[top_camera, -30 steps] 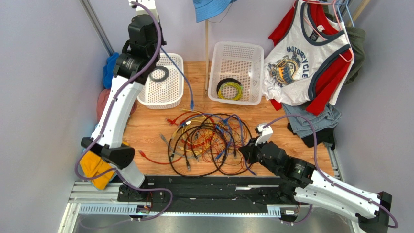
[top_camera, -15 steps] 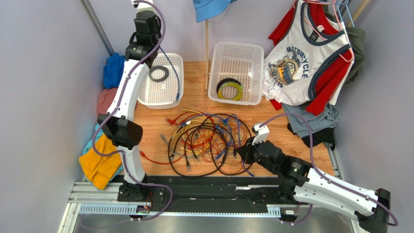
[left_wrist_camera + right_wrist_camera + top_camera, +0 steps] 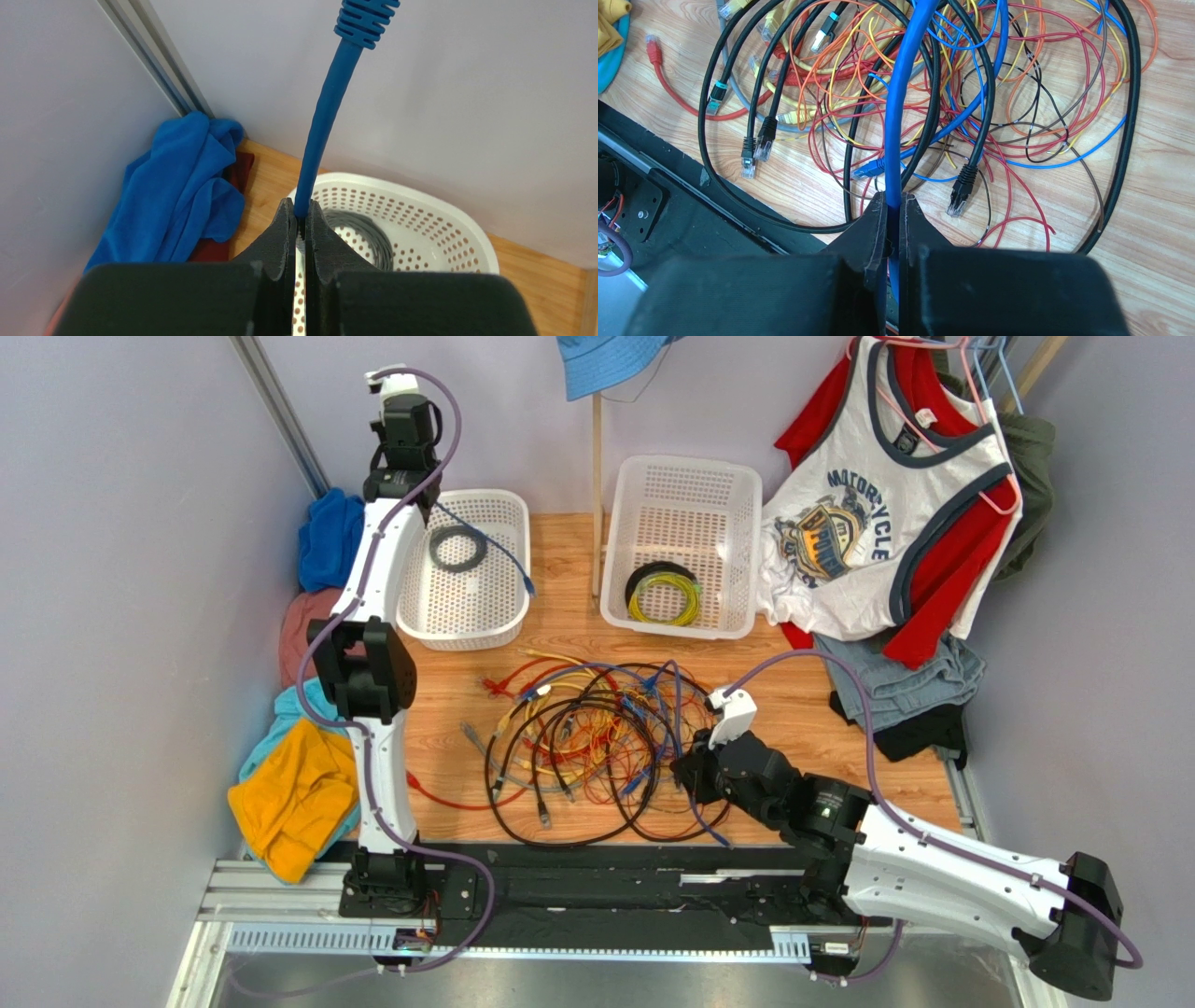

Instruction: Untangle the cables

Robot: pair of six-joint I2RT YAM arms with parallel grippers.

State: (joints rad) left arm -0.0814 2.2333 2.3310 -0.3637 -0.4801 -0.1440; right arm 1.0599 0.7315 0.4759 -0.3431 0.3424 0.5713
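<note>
- The cables: a loose heap of black, blue, red, orange and yellow wire with small plugs. It lay on the wooden table just in front of the coil basket, on the side nearer the arm bases. Loops crossed throughout, so the sorting looked far from done.
- Coil basket: white and perforated, holding a neat yellow-green and black coil.
- Second basket: white, standing to the left of the coil basket, with a small black ring coil inside. It was apparently where finished pieces went.
- Left gripper: raised high, left of the coil basket and over the second basket. Its jaws were pinched tight on a blue cable just below the plug, which stuck out past the tips. The rest hung toward the second basket, seemingly clear of the heap. It was coming down, presumably to lay the cable in there.
- Right gripper: low over the table in front of the coil basket, at the heap's near right edge. Its jaws were clamped on a blue strand running into the tangle, probably to steady the heap. I could not tell whether this was the same wire.
</note>
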